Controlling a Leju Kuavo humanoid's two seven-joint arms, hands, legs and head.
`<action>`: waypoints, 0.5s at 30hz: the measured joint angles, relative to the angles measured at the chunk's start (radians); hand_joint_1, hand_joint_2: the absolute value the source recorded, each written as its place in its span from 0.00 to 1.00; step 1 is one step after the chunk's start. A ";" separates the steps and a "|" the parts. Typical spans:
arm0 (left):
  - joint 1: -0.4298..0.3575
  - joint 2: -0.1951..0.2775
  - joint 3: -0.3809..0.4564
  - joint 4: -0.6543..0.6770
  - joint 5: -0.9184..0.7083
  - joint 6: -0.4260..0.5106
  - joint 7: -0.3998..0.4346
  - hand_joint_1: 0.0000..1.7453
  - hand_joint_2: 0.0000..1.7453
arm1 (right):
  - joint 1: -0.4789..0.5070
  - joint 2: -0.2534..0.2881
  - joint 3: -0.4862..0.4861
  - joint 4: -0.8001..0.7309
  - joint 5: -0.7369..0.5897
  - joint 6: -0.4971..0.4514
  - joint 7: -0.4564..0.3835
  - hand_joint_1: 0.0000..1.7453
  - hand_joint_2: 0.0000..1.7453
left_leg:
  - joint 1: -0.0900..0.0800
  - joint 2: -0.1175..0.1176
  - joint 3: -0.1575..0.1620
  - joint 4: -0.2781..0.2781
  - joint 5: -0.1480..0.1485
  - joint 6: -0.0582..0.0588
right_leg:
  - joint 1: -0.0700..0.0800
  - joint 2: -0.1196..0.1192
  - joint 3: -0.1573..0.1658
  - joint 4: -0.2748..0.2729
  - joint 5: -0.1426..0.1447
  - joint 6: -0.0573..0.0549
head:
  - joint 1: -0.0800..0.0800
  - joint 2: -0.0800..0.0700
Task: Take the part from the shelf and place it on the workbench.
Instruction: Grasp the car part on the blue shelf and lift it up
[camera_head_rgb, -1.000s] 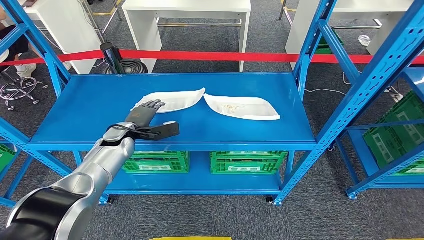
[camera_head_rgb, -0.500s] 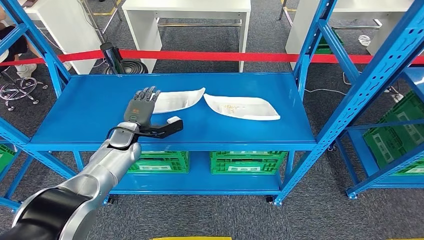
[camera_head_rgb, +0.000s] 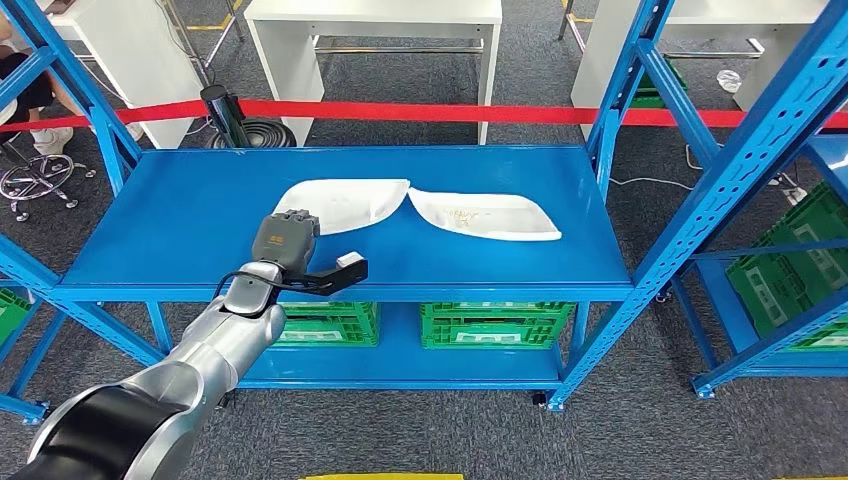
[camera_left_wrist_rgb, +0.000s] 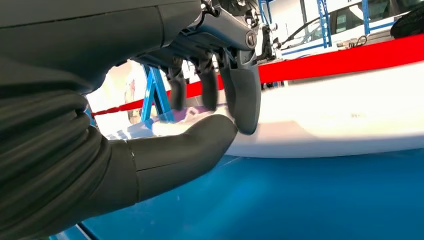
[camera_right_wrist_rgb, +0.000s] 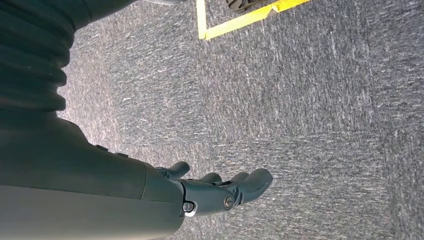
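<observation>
Barely started: neither white part has left the shelf yet.

Head view: the left hand (camera_head_rgb: 285, 240) sits low over the blue metal shelf deck (camera_head_rgb: 180, 215), fingers bent down, thumb curled in under them, holding nothing. The near white curved moulded plastic part (camera_head_rgb: 345, 201) lies just beyond its fingertips; a second white moulded part (camera_head_rgb: 490, 215) is further off to its thumb side. Left wrist view: fingers (camera_left_wrist_rgb: 245, 95) hang spread above the thumb, white part right behind them, gap empty. Right wrist view: the right hand (camera_right_wrist_rgb: 220, 190) dangles loosely open over grey carpet (camera_right_wrist_rgb: 320, 100). Grasp, carry and placement are all left, I'd say.
</observation>
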 joint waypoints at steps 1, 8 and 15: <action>0.001 0.000 0.000 0.001 0.001 -0.003 -0.001 1.00 1.00 | 0.000 0.000 0.000 0.000 0.000 0.000 0.000 0.00 1.00 | 0.000 0.000 0.000 0.000 0.000 0.000 | 0.000 0.000 0.000 0.000 0.000 0.000 | 0.000 0.000; 0.001 -0.001 0.000 0.012 0.011 -0.029 -0.008 1.00 1.00 | 0.000 0.000 0.000 0.000 0.000 -0.001 -0.006 0.00 1.00 | 0.000 0.000 0.000 0.000 0.000 0.000 | 0.000 0.000 0.000 0.000 0.000 0.000 | 0.000 0.000; 0.001 -0.002 0.000 0.015 0.012 -0.038 -0.008 0.99 1.00 | 0.000 0.000 0.000 0.000 -0.001 -0.001 -0.007 0.00 1.00 | 0.000 0.000 0.000 0.000 0.000 0.000 | 0.000 0.000 0.000 0.000 0.000 0.000 | 0.000 0.000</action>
